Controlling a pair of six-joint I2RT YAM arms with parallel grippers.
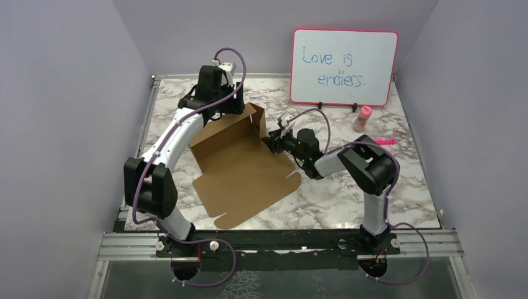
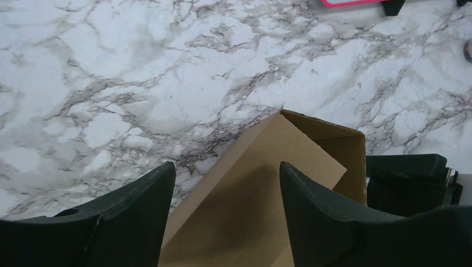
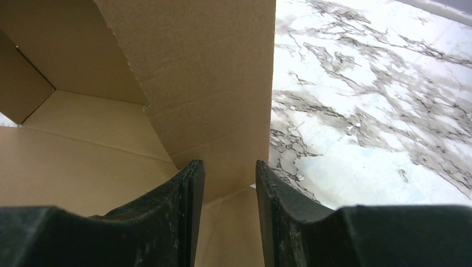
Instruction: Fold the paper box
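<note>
The paper box [image 1: 240, 168] lies mostly flat on the marble bench [image 1: 348, 199], nearer to me than the pink-framed whiteboard [image 1: 344, 67] and to its left. The board reads "Love is endless." in blue; the box is unprinted. My left tool [image 2: 225, 167] hangs open over the box's raised corner on the whiteboard's side, its 2 fingers [image 2: 128, 211] wide apart, pinching nothing. My right tool [image 3: 229, 164] stands partly open at an upright side flap, nothing clamped in it.

Your left arm [image 1: 175, 132] and right arm [image 1: 373, 215] have white links, black joints and looping purple cables [image 1: 243, 68]; fingers [image 2: 128, 217] look matte black.
</note>
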